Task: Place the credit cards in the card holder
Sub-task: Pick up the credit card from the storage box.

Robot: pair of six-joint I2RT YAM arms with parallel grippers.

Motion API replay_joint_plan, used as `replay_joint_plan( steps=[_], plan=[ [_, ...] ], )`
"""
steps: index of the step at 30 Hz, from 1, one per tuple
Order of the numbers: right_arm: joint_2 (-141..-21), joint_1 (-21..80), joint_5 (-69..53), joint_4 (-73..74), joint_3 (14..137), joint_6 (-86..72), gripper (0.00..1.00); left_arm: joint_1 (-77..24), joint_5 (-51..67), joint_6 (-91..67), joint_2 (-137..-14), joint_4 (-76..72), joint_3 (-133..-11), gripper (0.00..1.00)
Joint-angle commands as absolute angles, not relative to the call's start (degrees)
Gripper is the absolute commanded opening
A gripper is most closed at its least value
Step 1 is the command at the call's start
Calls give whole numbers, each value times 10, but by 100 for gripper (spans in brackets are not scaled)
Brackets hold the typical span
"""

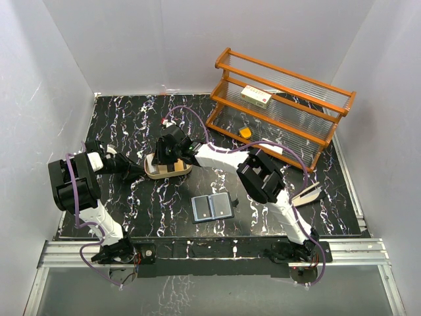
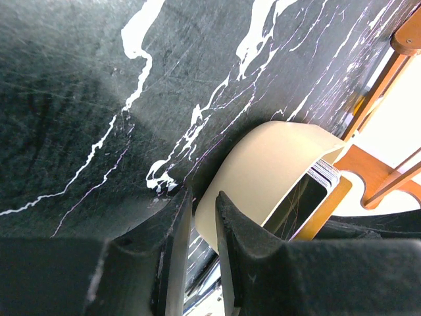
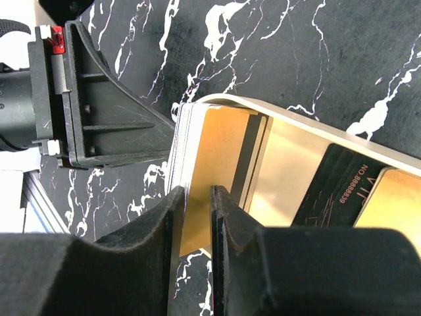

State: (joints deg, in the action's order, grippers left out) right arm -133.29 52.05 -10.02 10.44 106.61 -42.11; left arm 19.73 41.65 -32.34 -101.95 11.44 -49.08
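Note:
The credit cards (image 3: 220, 145) stand on edge in a stack at one end of a tan oval tray (image 3: 309, 125); a dark card (image 3: 342, 191) lies further inside it. My right gripper (image 3: 197, 197) is above the tray (image 1: 168, 172), its jaws closed to a narrow gap on a tan card of the stack. My left gripper (image 2: 202, 201) is at the tray's left end (image 2: 270, 158), jaws nearly closed with the rim between them. The card holder (image 1: 213, 207) lies open on the table in front of the tray, pale blue-grey inside up.
An orange wooden rack (image 1: 283, 105) stands at the back right with a white-and-red box (image 1: 256, 96) on a shelf. A small orange thing (image 1: 245, 132) lies by its foot. A tan and white object (image 1: 306, 195) lies at the right.

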Motion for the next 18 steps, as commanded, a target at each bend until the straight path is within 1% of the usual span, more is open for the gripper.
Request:
replay_joint_plan(
  steps=[1,9,14,18],
  plan=[
    [-1280,535,-120,54,1067,-427,19,185,457,-325,-1026,139,-502,21],
    [-1273,535,-106,55,1056,-430,17,185,455,-327,-1023,140,-499,22],
    [-1260,535,-85,61,1046,-424,7,185,446,-328,-1017,144,-500,24],
    [-1246,535,-57,73,1040,-417,3,185,404,-335,-981,148,-497,27]
  ],
)
